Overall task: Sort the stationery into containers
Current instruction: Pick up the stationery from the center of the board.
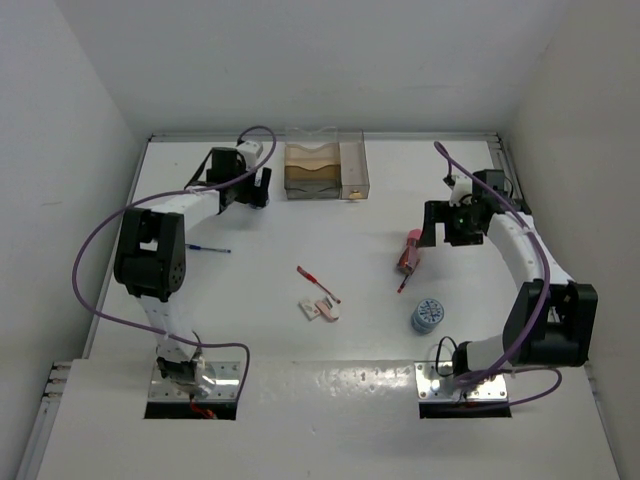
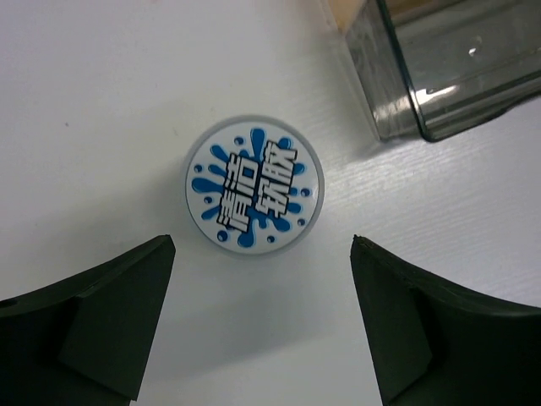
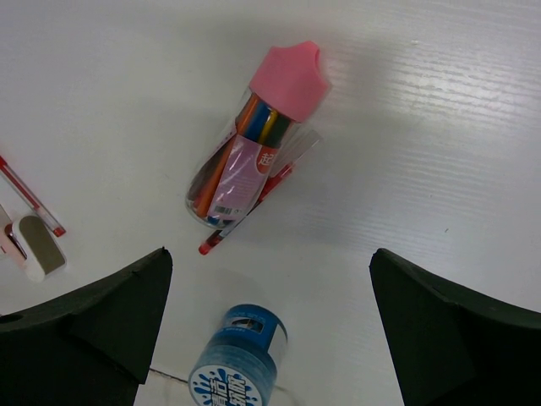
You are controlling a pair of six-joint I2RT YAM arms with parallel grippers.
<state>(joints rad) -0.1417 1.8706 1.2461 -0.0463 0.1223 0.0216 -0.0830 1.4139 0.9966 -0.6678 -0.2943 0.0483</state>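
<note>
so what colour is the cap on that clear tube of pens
Pink. The cap shows best in the right wrist view.

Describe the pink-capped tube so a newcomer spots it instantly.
On the table's right half, look by the right gripper. A clear tube of coloured pens lies flat on a red pen. Only it has a pink cap; the nearby jar is blue.

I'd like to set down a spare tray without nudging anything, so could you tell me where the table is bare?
Bare: the middle stretch bordered by the organiser, the blue pen and the pink-capped tube; also the far corner right of the organiser. Crowded: near centre, with a red pen and erasers, and around the tube and blue jar.
</note>
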